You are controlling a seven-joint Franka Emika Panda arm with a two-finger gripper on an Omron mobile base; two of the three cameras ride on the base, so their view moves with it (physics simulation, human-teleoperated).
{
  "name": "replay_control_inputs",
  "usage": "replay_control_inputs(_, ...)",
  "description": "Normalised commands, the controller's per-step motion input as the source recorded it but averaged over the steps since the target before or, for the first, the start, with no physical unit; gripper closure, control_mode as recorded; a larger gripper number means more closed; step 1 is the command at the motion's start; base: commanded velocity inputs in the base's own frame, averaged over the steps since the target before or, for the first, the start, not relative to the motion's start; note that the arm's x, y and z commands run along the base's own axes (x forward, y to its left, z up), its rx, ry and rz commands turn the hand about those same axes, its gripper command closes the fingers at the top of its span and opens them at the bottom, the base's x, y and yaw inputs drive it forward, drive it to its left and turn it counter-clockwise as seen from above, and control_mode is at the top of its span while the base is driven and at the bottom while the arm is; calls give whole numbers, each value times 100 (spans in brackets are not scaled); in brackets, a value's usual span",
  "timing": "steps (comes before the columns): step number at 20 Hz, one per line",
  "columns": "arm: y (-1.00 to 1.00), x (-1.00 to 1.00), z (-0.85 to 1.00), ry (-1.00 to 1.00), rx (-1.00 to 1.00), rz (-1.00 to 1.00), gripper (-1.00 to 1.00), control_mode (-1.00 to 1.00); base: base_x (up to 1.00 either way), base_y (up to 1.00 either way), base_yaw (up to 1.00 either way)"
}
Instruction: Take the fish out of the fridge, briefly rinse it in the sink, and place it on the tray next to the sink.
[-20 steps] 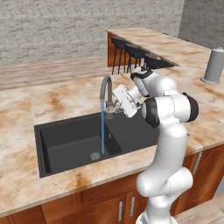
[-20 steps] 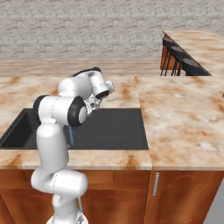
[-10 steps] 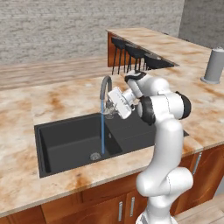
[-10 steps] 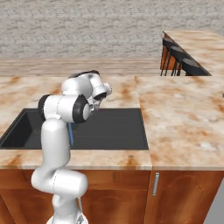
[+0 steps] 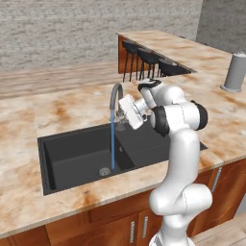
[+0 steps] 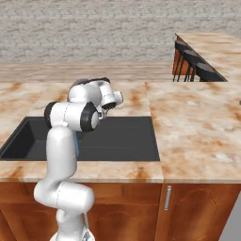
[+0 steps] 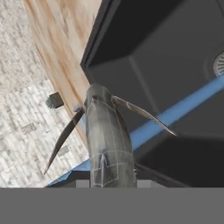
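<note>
My gripper [image 5: 121, 119] is shut on the slim silvery-grey fish [image 7: 106, 139], holding it above the black sink [image 5: 72, 156] just right of the grey gooseneck tap [image 5: 114, 93]. A blue stream of water [image 5: 113, 144] falls from the tap to the basin floor beside the round drain [image 5: 104, 171]. In the hand view the fish rises from between the fingertips, its thin fins spread, with the water stream [image 7: 179, 111] crossing behind it over the sink [image 7: 175, 43]. The sink [image 6: 127, 136] lies partly behind my arm. The tray and the fridge are out of view.
Marble counter [image 5: 57, 110] surrounds the basin, with wooden cabinets [image 6: 197, 202] below the front edge. A grey cylinder canister [image 5: 235, 72] stands at the far right. Dark bar stools [image 5: 144, 62] line a raised counter behind; the stools [image 6: 193, 66] also show at the back right.
The hand with the fish has eased a little to the left, closer to the tap and the water stream. The water keeps running.
</note>
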Motion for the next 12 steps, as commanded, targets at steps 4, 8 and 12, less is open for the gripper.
replay_control_inputs(4, 5, 18, 0, 3, 0, -5, 100, -100, 0, 0, 0)
replay_control_inputs(8, 38, -28, -9, 13, 0, 0, 100, -100, 0, 0, 0)
replay_control_inputs(12, 30, -46, -4, 13, 1, 0, 100, -100, 0, 0, 0)
